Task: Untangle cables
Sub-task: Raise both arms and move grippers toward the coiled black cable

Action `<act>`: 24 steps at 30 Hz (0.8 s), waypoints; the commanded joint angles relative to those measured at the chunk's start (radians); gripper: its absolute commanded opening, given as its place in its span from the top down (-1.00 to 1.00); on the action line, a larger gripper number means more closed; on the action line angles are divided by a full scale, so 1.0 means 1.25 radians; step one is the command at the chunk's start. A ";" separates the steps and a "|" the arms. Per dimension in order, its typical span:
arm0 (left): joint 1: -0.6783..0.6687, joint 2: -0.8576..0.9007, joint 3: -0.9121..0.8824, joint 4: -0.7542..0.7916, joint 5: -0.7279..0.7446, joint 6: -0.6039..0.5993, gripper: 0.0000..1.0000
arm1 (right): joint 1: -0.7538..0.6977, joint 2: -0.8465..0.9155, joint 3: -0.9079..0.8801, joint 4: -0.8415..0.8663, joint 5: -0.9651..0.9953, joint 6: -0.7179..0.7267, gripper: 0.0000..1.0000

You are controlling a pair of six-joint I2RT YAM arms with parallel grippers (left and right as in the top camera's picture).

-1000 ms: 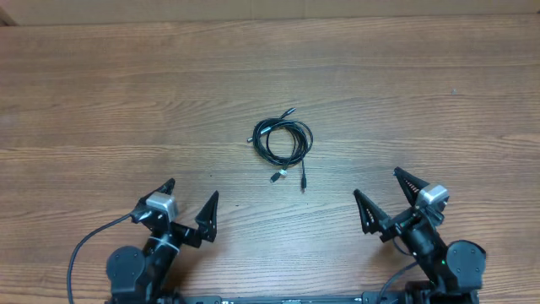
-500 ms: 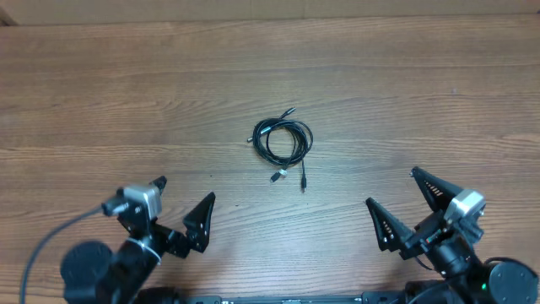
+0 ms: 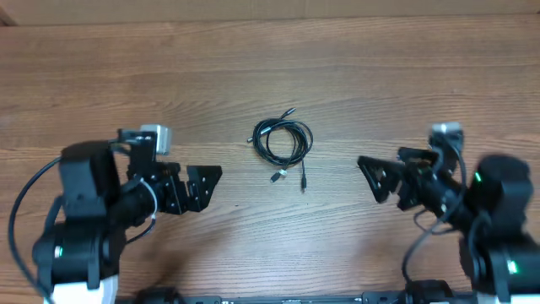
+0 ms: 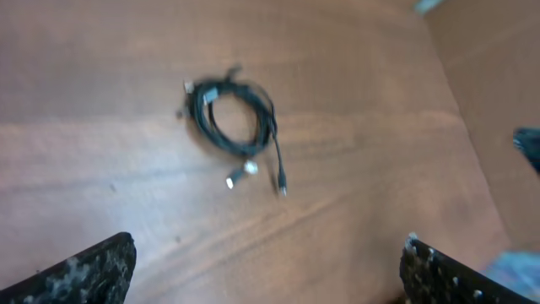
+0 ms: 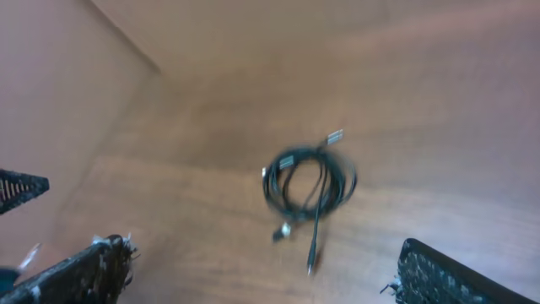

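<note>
The cables (image 3: 283,142) lie as one small black coil on the wooden table, with a plug end poking out at the top and two loose ends trailing below it. My left gripper (image 3: 202,184) hovers to the coil's left, open and pointing at it. My right gripper (image 3: 380,179) hovers to the coil's right, also open and aimed inward. The left wrist view shows the cables (image 4: 234,118) well ahead of the wide-apart fingers (image 4: 89,270). From the right wrist the cables (image 5: 310,181) sit ahead, between the spread fingers (image 5: 456,274). Neither gripper touches them.
The wooden table (image 3: 270,59) stretches bare behind and beside the coil. A paler surface begins beyond its far edge (image 3: 270,10). Both arm bodies and their thick black wires fill the near left and near right corners.
Both arms have lifted away from the near edge and turned inward, bringing their open grippers level with the coil on either side. The cables have not moved.
</note>
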 commanded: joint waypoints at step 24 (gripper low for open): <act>-0.006 0.367 0.017 -0.075 0.068 -0.008 -0.99 | 0.067 0.581 0.016 0.052 -0.139 0.274 -1.00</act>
